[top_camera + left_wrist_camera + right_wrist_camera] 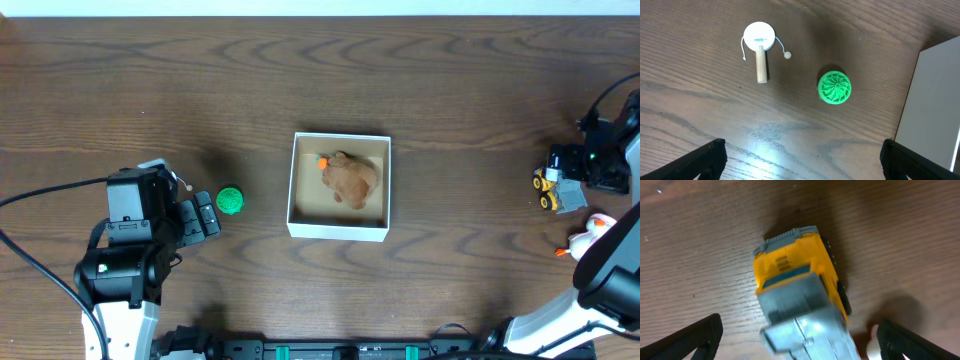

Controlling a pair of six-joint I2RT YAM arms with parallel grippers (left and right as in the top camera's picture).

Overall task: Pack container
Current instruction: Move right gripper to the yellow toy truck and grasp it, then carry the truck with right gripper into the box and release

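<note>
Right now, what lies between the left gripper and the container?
A green disc sits between left gripper and container, close to the gripper, seen overhead.

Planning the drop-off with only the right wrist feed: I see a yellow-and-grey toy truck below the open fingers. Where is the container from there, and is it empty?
Observer: The container sits mid-table, well to the left of the truck, and a brown plush toy lies inside it.
Operator: Anything else lying outside it?
Observer: A green ribbed disc lies on the table left of the container, in front of the open left gripper.
Operator: Is that all on the left side?
Observer: No, a small white rattle drum with a wooden handle lies beside the disc, on the side away from the container.
</note>
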